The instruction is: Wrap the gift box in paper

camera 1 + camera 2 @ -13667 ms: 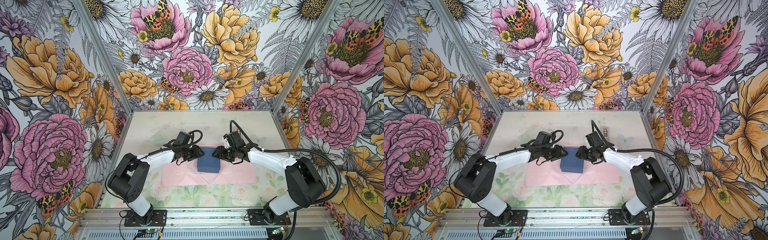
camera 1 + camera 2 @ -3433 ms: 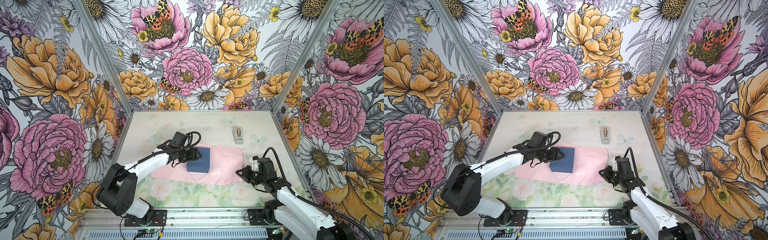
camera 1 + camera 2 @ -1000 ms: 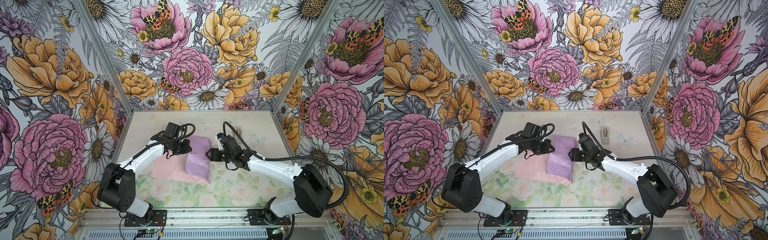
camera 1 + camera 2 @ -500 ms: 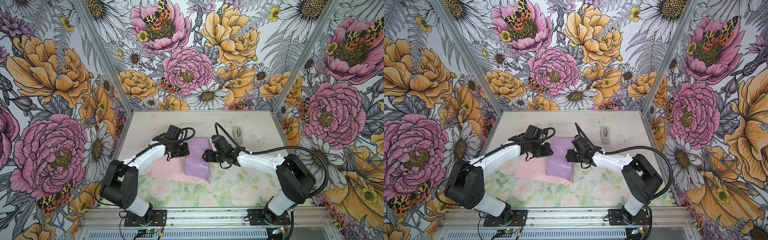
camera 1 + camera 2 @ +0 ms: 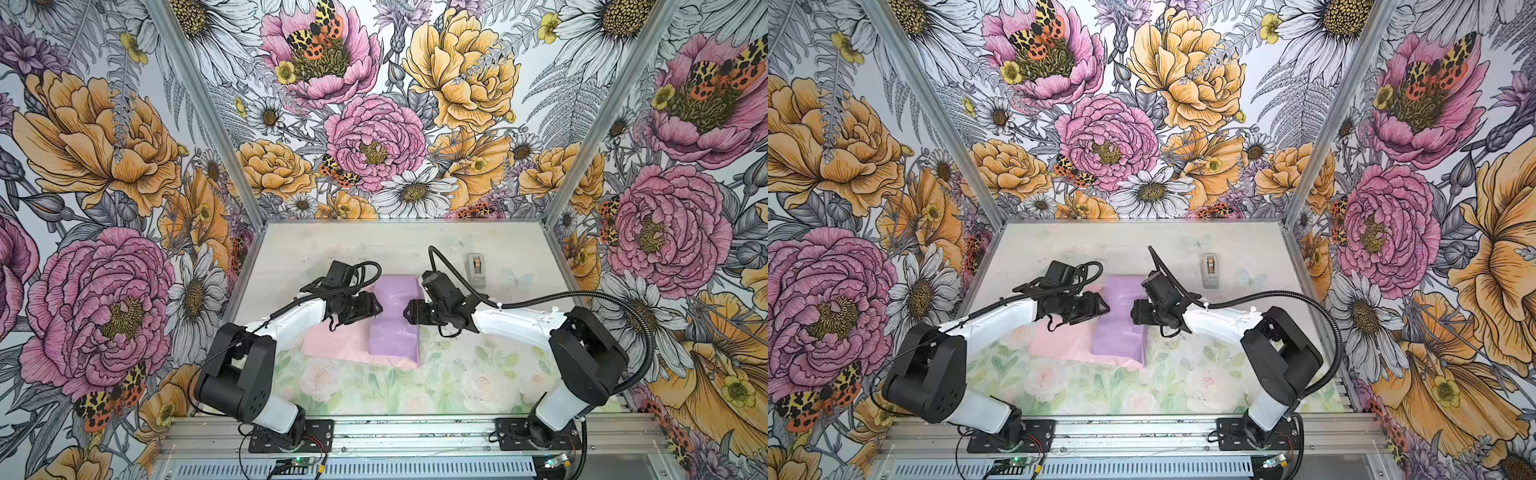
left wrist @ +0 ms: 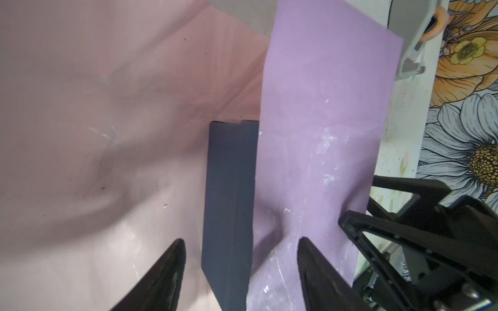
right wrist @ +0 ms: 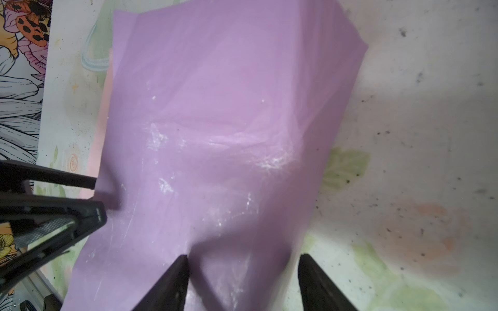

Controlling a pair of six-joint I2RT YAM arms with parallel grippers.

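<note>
Pale pink, thin, creased rectangular paper lies near the middle of the floral-printed tabletop. Its right part is folded up and over the small, flat, dark blue gift box. Over the box the sheet looks lilac, and in both top views it hides the box completely. Only the left wrist view shows bare box: one dark blue side wall standing between the pink sheet beneath it and the lilac flap on top.

The black left gripper reaches in from the left edge of the covered box. Its jaws are spread wider than the box wall. One fingertip is over the pink sheet and the other is over the lilac flap, with the wall between them, and nothing is clamped.

The black right gripper faces it from the opposite edge, also with its jaws apart. In the right wrist view the paper-covered edge of the box sits in the gap between its fingers. Whether the pads press on the paper cannot be told. The two grippers are close to each other across the flap but do not touch.

A small grey tape dispenser stands on the tabletop beyond the right arm, apart from the paper.
</note>
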